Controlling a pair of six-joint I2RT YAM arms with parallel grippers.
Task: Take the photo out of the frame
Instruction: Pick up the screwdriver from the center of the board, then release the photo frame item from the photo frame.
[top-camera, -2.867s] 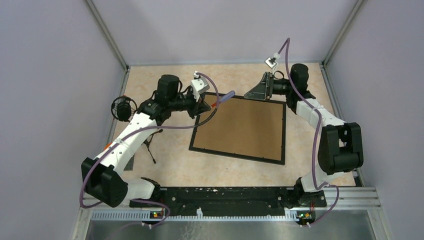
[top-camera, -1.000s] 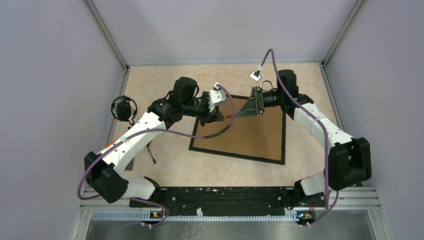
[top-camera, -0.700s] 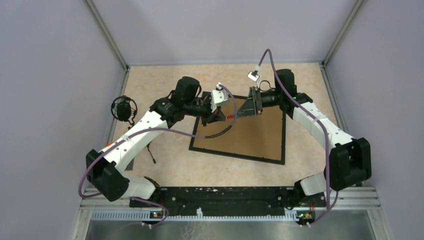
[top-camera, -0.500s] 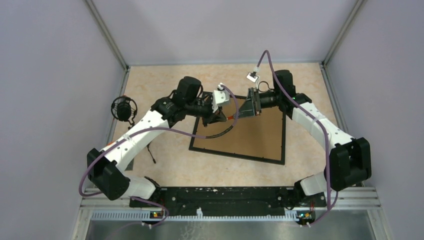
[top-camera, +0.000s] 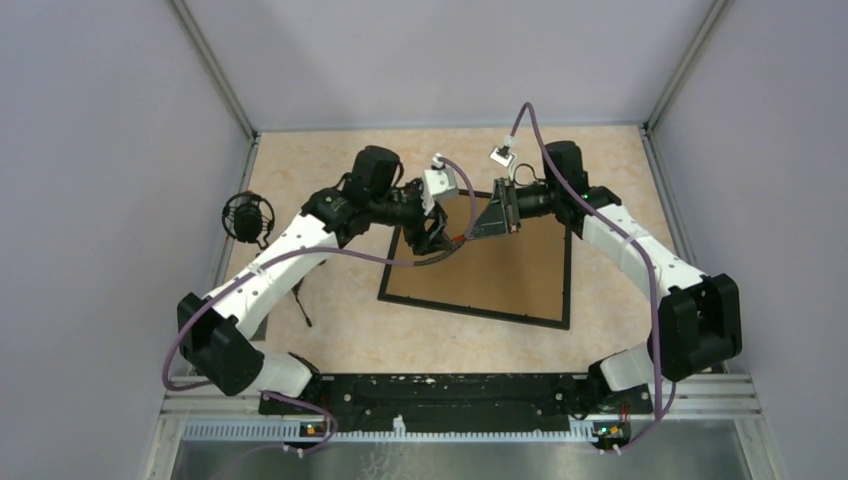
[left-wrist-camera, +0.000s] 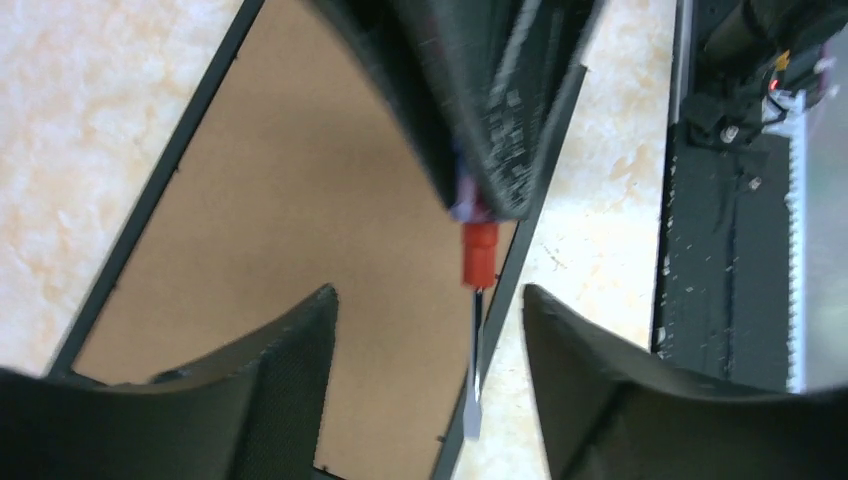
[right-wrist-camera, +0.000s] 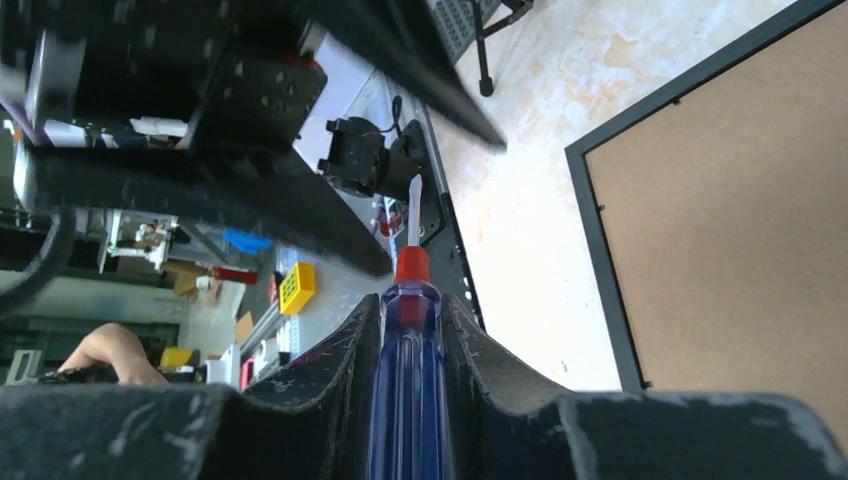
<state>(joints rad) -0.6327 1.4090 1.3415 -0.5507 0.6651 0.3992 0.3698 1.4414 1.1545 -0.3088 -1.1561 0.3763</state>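
Note:
The frame (top-camera: 500, 268) lies face down on the table, brown board back up inside a thin black rim. The photo is hidden under that back. Above the frame's far left part, my right gripper (top-camera: 476, 231) is shut on a screwdriver (top-camera: 463, 236) with a blue handle and red collar. In the right wrist view the handle (right-wrist-camera: 408, 370) sits squeezed between both fingers, blade pointing away, with the frame (right-wrist-camera: 740, 220) below. My left gripper (top-camera: 437, 238) stands open just left of it. In its wrist view the jaws (left-wrist-camera: 428, 292) flank the screwdriver shaft (left-wrist-camera: 474, 350) without touching it.
A black microphone on a small tripod (top-camera: 247, 216) stands by the left wall, its legs (top-camera: 300, 300) reaching toward the left arm. Grey walls close the table on three sides. The black mounting rail (top-camera: 450, 390) runs along the near edge.
My left gripper has opened and let go of the screwdriver. My right gripper has closed on its blue handle. Both wrists stay close together over the frame.

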